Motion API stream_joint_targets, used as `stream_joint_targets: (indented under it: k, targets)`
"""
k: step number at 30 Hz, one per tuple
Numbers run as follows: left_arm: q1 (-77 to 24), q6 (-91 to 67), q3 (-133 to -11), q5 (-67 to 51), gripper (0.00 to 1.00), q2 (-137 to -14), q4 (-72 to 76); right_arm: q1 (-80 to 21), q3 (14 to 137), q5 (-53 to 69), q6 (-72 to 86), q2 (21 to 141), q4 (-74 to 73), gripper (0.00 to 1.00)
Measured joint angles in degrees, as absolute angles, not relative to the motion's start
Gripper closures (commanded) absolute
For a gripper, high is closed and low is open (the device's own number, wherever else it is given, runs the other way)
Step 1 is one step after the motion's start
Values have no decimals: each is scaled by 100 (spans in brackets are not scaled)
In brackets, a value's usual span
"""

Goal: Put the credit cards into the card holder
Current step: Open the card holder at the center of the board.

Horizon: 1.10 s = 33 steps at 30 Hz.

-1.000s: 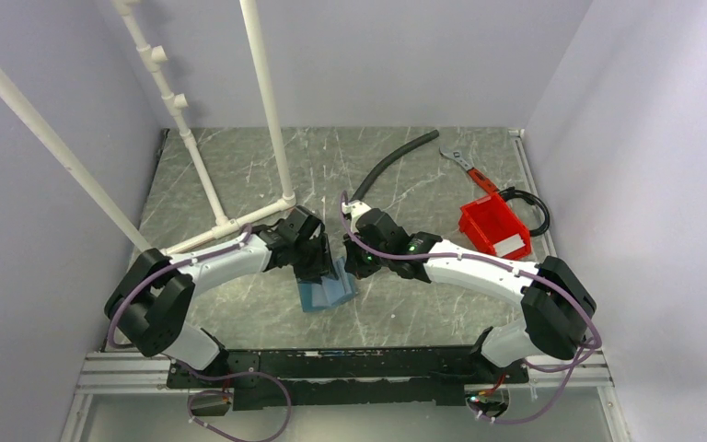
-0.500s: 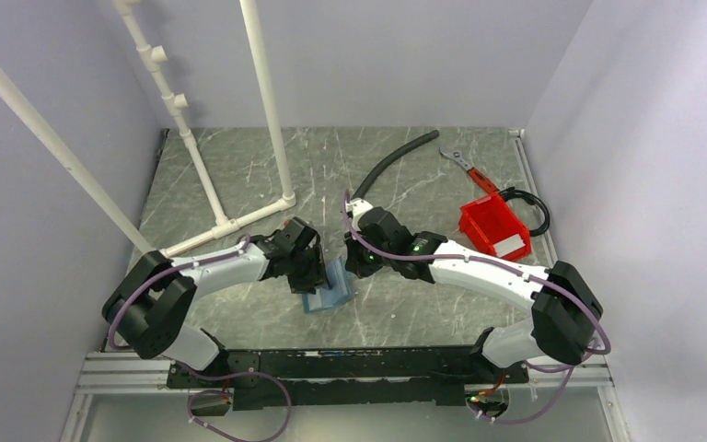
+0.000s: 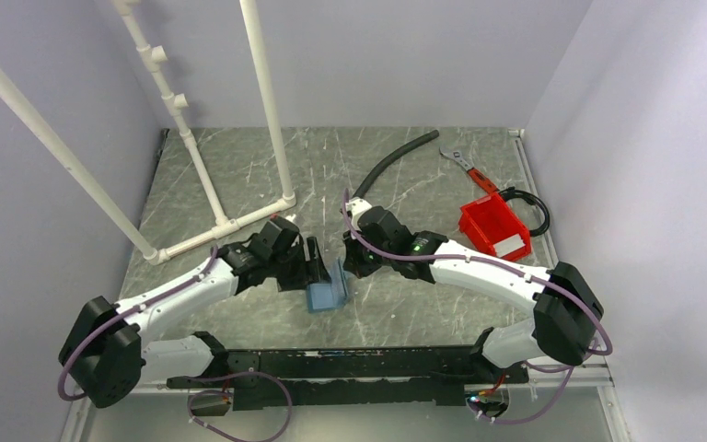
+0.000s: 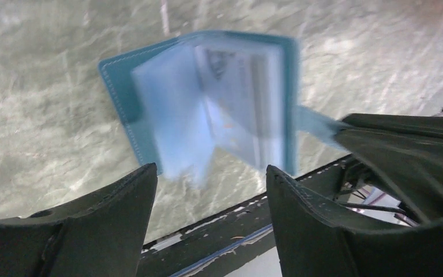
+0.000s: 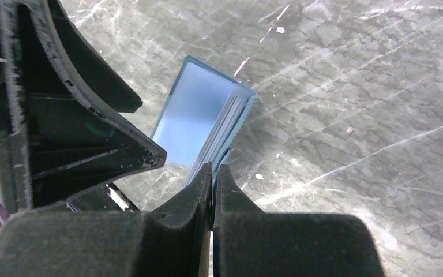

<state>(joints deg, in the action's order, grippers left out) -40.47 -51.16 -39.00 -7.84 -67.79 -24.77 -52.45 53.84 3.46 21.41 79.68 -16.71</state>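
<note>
The right claw (image 5: 212,171) is pinching shut on a thin blue edge of the card holder (image 5: 203,115), its two fingers pressing flat together. The card holder is sitting on the surface (image 5: 346,86) between the two arms. It is gaping part open, with one cover lying flat and its pale inner pockets fanning up towards that claw. The left claw (image 4: 210,173) is hanging wide open just beside the holder on its left, gripping nothing. The left wrist view is blurring the pockets, so I cannot tell whether any card is sitting in them. Farther out on the right, a red bin (image 3: 492,228) is resting well apart, and a black hose (image 3: 391,164) is lying behind.
</note>
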Motion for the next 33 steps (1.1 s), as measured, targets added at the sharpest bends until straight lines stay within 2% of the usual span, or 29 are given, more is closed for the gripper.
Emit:
stream_joint_targets:
  k: [4,11,20,25,28,33]
  targets:
    - [-4049,-5030,-4329,-840,25,-6834,-2502,-5245,5422,353,2143,7968,-1667,100]
    - [-4049,-5019,-4442,-875,33,-7205,-2523,-5245,5459,353,2143,7968,-1649,100]
    - [-4049,-5011,-4442,-864,24,-7242,-2519,-4934,5006,541,2316,7968,-1177,100]
    - [-4036,-5083,-4375,-635,23,-7271,-2556,-4475,4368,663,2506,7968,-961,100]
    - [-3876,-5196,-4082,-672,26,-7166,-2443,-4313,4136,685,2556,7968,-910,100]
    - [-3444,-5395,-3566,-897,37,-7028,-2298,-4115,3964,705,2598,8040,-838,100]
